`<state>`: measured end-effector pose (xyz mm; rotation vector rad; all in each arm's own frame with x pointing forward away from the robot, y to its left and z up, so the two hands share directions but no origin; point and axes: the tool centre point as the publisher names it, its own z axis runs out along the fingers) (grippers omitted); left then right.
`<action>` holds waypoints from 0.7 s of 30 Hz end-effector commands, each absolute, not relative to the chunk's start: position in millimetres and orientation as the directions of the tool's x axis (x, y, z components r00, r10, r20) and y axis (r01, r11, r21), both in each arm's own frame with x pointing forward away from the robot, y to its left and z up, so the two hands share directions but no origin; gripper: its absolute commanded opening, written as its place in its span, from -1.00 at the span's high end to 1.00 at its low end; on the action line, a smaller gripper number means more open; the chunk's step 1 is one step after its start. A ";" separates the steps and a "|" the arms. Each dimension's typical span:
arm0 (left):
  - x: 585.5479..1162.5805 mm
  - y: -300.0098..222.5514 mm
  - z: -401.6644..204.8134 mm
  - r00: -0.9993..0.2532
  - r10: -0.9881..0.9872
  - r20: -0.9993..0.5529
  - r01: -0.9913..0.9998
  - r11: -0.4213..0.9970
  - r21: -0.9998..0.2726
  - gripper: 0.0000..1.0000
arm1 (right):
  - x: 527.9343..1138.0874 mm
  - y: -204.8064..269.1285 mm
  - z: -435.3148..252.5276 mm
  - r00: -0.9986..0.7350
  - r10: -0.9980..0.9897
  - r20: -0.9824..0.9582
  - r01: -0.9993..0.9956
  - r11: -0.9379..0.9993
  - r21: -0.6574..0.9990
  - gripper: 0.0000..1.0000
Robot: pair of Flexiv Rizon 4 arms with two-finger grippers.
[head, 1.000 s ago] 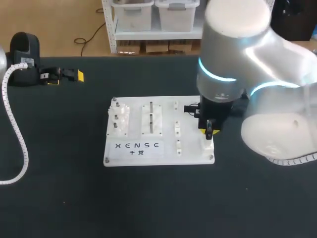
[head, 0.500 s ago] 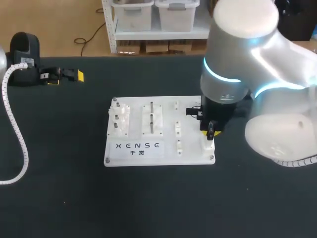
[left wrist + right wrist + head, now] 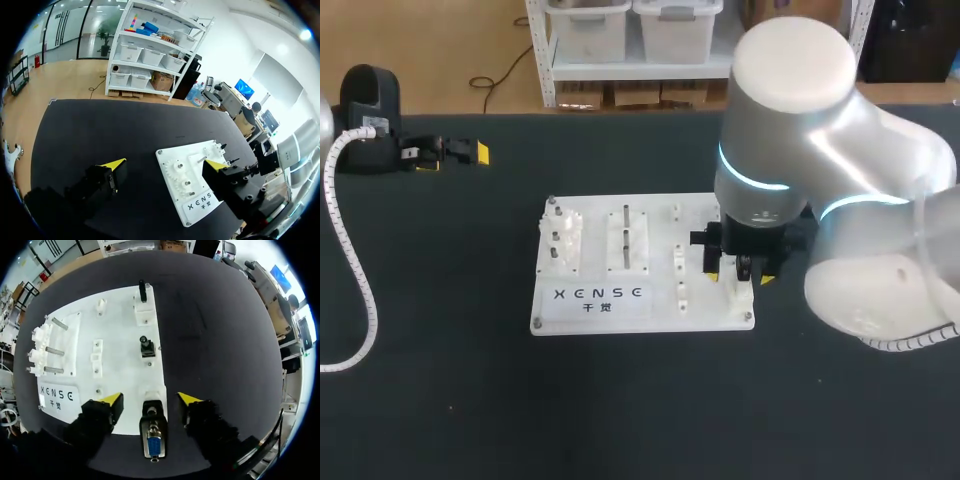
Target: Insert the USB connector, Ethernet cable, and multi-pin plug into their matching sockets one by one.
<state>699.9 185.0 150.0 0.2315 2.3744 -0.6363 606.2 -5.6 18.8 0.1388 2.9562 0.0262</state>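
Note:
A white board [image 3: 700, 310] lies mid-table. My right gripper [image 3: 740, 276] hangs over its right front corner. In the right wrist view this gripper [image 3: 150, 400] is open, its yellow fingertips [image 3: 112, 399] standing apart on either side of the multi-pin plug [image 3: 153, 432]. The plug sits upright in its socket at the board's [image 3: 125, 330] edge, just released. Farther ahead, a black Ethernet plug [image 3: 146, 346] and a black USB connector [image 3: 142, 290] stand in their white sockets. My left gripper [image 3: 455, 158] rests open at the table's far left, holding nothing; the left wrist view shows it [image 3: 165, 164] far from the board [image 3: 175, 160].
White peg and gear fixtures [image 3: 560, 240] fill the board's left half, seen also in the right wrist view [image 3: 45, 352]. A white coiled cable [image 3: 350, 250] runs down the table's left side. My right arm's bulky body [image 3: 860, 200] covers the table's right part.
The right gripper's fingers have spread apart and let go of the multi-pin plug, which stays in its socket. The left arm has not moved.

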 end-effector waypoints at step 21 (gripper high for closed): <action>699.9 185.0 150.0 -0.767 0.000 -0.642 0.321 0.866 -0.383 -1.00 | 643.6 -39.7 94.1 -0.922 0.185 -0.341 0.199 0.980 -0.005 -1.00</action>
